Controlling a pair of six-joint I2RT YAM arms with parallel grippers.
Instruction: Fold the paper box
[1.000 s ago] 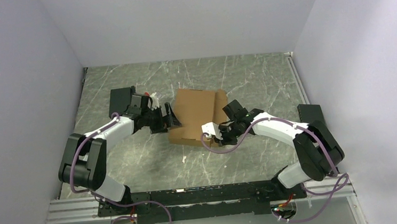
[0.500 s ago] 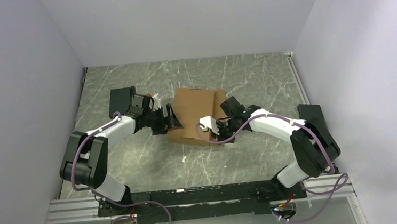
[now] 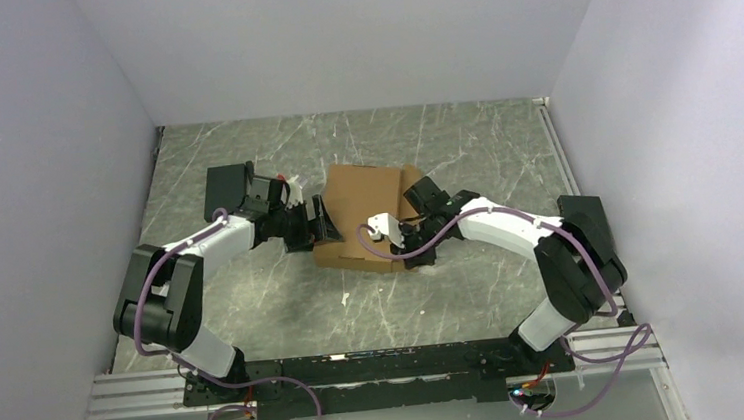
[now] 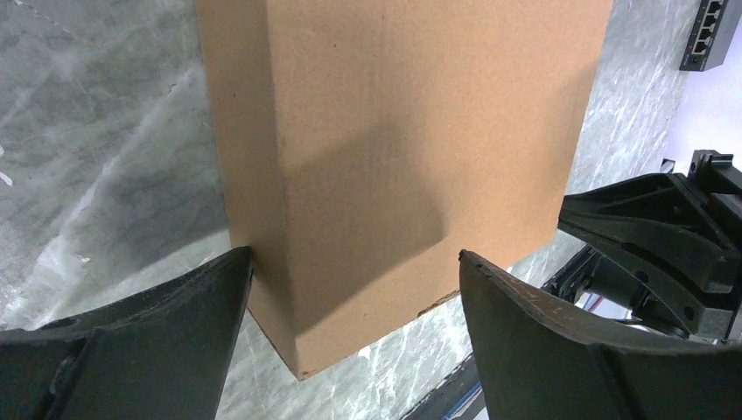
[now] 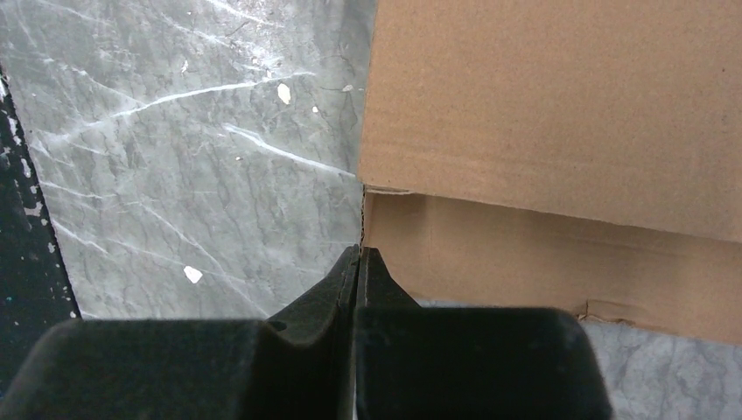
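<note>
The paper box (image 3: 363,206), plain brown cardboard, lies folded up into a shallow box on the marble table (image 3: 255,299) between my two arms. My left gripper (image 3: 317,226) is open at the box's left end. In the left wrist view the box (image 4: 394,131) fills the middle of the frame and the gripper (image 4: 355,255) straddles its near corner, the left finger (image 4: 210,297) touching the side wall. My right gripper (image 3: 413,250) is shut at the box's near right corner. In the right wrist view its tips (image 5: 359,252) meet at the corner seam of the box (image 5: 560,131), with nothing visible between them.
Grey walls (image 3: 52,145) enclose the table on three sides. A metal rail (image 3: 381,370) with the arm bases runs along the near edge. The right arm's black links (image 4: 656,236) show beyond the box in the left wrist view. Small white flecks (image 5: 192,274) lie on the marble.
My right arm has swung a little left and forward, its gripper staying at the box's near right corner. The left arm and box have barely moved.
</note>
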